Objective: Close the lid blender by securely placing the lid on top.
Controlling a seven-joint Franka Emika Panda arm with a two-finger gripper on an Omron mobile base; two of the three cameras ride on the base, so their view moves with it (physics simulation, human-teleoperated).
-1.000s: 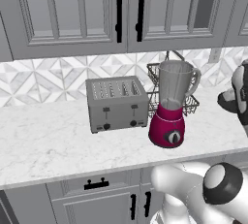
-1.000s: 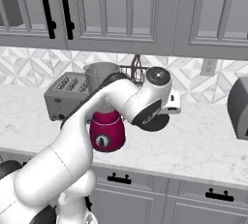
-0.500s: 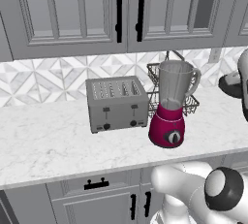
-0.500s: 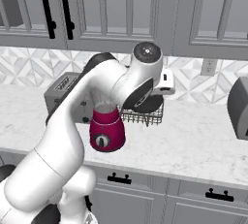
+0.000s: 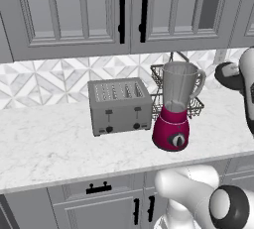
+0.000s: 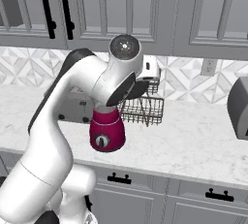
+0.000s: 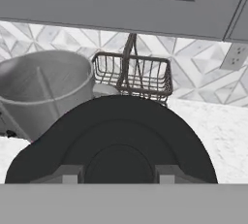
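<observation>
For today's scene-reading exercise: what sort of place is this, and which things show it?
A rendered home kitchen, most likely: a toaster and a blender stand on a marble counter, with grey wall cabinets above and a wire basket.

White robot arm with dark joints (image 6: 58,136) rises from its base, bends at a raised elbow, and reaches forward at cabinet height. Its two-finger gripper (image 7: 116,172) is closed around a round black disc-shaped lid (image 7: 114,140), held between the dark fingertips (image 7: 68,173).
</observation>
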